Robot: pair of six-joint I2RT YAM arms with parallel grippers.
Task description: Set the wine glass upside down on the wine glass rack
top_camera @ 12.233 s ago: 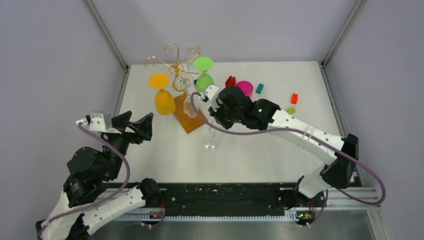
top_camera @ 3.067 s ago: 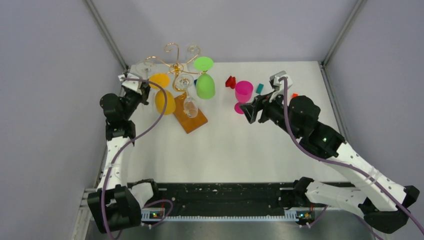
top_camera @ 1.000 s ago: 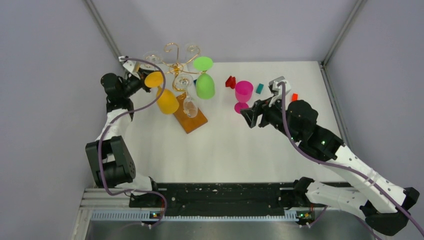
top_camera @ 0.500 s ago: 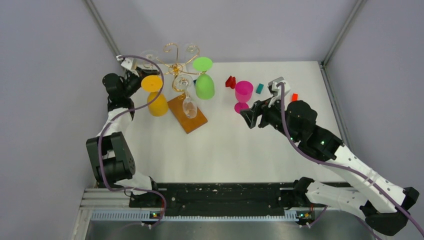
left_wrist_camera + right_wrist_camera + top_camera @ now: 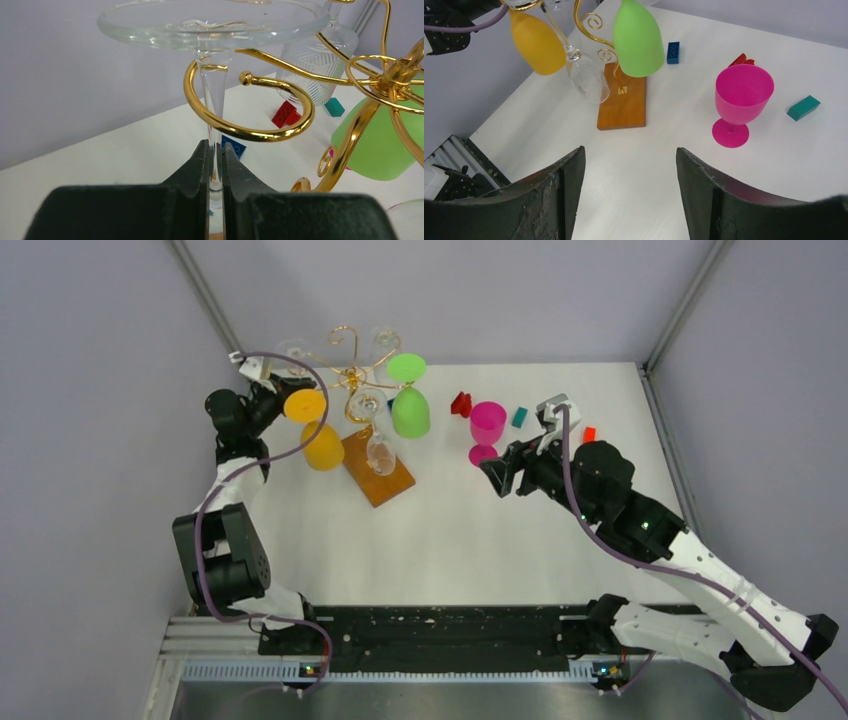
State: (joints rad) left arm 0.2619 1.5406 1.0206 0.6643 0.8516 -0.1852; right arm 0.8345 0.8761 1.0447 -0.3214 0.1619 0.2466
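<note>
My left gripper (image 5: pixel 215 150) is clenched on the stem of the wine glass (image 5: pixel 210 22), foot up, so that the stem sits inside a gold curl of the rack (image 5: pixel 260 135) (the foot just above the wire). The right gripper (image 5: pixel 628 152) hovers with jaws spread, near the pink cup (image 5: pixel 744 95).

The wine glass (image 5: pixel 213 95) is seen as clear, smooth, glossy glass. The wine glass rack (image 5: pixel 250 135) is formed of polished gold-coloured metal wire, on which bright highlights are carried, set on a smooth orange-brown wooden base (image 5: pixel 622 107). The pink goblet (image 5: pixel 743 95), green goblet (image 5: pixel 639 40) and orange goblet (image 5: pixel 538 45) are rendered in opaque plastic. The pads (image 5: pixel 704 200) of the right tool (image 5: pixel 629 160) are covered in black material that is rough and flaking. The counter (image 5: pixel 774 165) is matt white.
</note>
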